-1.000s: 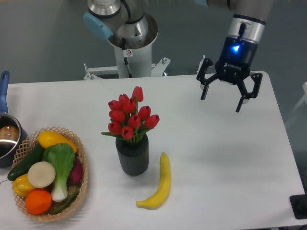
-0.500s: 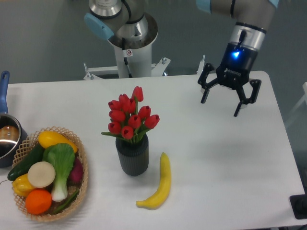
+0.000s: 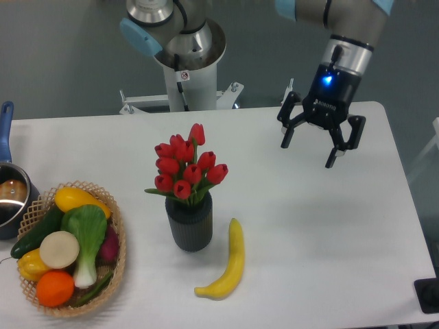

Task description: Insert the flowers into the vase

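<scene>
Well, the flowers [image 3: 184, 168] already stand upright in the vase [image 3: 188, 222] mid-table, so the job looks done. A banana [image 3: 227, 262] lies just beside it, a wicker basket [image 3: 116, 250] farther left. The gripper [image 3: 306, 145] hangs well apart, fingers [image 3: 331, 156] spread and empty, over the white table [image 3: 322, 226].

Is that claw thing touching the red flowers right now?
Apart. The fixed camera shows the open gripper up over the table's far right, with bare table between it and the flowers.

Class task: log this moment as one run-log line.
flowers: standing in vase | gripper: open, empty, above table's far right | banana: right of vase
</scene>
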